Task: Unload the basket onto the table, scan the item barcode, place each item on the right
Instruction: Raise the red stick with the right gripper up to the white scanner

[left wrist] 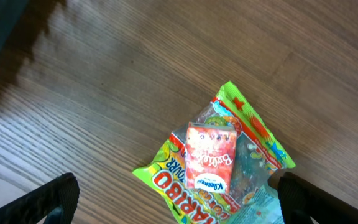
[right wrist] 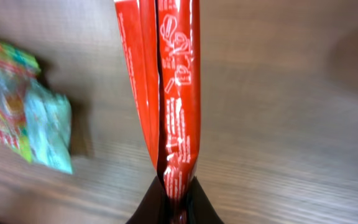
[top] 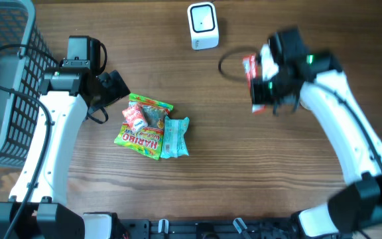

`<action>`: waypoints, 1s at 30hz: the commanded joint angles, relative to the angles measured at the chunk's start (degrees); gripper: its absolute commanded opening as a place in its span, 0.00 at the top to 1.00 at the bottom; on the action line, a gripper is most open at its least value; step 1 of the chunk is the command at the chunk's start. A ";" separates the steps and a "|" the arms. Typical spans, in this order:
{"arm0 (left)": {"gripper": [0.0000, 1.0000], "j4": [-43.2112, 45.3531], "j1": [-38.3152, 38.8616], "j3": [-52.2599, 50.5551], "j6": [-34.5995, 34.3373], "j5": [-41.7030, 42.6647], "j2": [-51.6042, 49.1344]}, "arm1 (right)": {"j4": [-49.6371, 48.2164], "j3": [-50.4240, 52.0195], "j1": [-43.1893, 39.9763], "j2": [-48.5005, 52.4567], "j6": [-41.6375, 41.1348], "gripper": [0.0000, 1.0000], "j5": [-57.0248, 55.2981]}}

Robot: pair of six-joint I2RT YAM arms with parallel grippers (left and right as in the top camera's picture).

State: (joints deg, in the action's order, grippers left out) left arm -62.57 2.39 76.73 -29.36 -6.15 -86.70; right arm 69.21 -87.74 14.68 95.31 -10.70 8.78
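The right gripper (right wrist: 174, 202) pinched a packet (right wrist: 174, 93), scanner (top: 202, 25) ahead-left of it; the left gripper (top: 117, 86) hung spread above snacks (left wrist: 211, 163)

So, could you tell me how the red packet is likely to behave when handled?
The red packet looks thin and glossy, so probably light and slippery. Pinched at one end by the right gripper, it may flop or swing.

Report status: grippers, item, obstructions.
Left gripper open, by snack pile. Right gripper shut on red packet. Nothing blocking scanner.
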 commanded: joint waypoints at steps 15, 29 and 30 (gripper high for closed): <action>0.00 0.15 -0.28 0.00 0.66 -0.37 -0.35 | 4.02 -46.75 5.55 20.79 9.46 0.96 -24.41; 0.00 0.15 -0.28 0.00 0.66 -0.37 -0.37 | -8.85 -45.40 15.87 32.70 19.67 0.96 -53.57; 0.00 0.15 -0.28 0.00 0.66 -0.37 -0.35 | -10.27 -44.87 16.09 33.66 20.70 0.96 -54.80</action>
State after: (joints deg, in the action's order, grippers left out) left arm -62.57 2.39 76.71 -29.36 -6.15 -86.70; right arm 61.30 -133.53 30.24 125.19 6.09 -35.81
